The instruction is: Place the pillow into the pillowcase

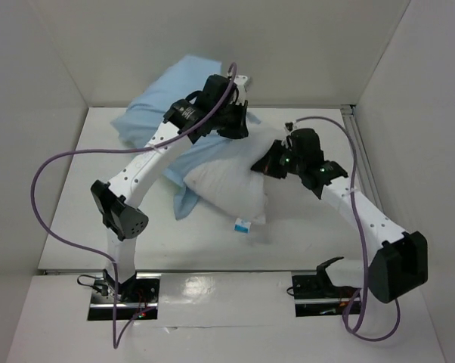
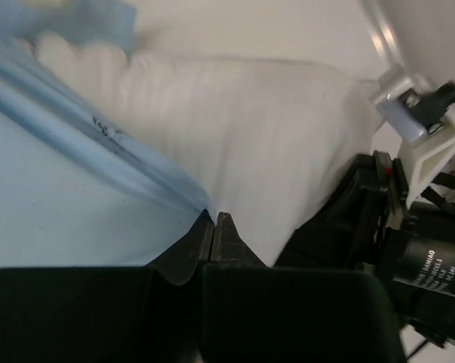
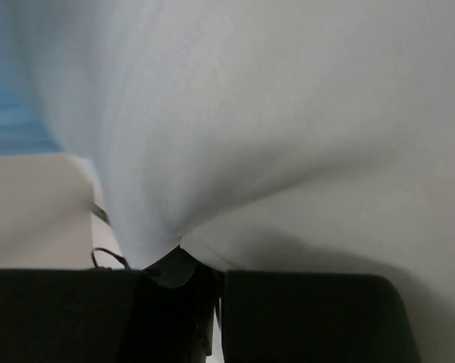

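White pillow (image 1: pixel 226 190) is held up over the table (image 1: pixel 76 227), largely outside the light-blue pillowcase (image 1: pixel 153 108). The left gripper (image 2: pixel 215 227) pinches the pillowcase hem and the right gripper (image 3: pixel 184 261) pinches the pillow. Insertion looks barely begun.

A white table (image 1: pixel 212 246) is lying beneath the right gripper (image 1: pixel 267 164); a metal rail (image 1: pixel 368 178) is running off to its right.

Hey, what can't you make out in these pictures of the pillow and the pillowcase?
- Top view: the mouth of the pillowcase, hidden under the left arm.
- Top view: the print on the label of the pillow, too small.
- Right wrist view: the right gripper, tips buried in blurred white cloth.
- Left wrist view: most of the pillowcase, cut off by the left edge.
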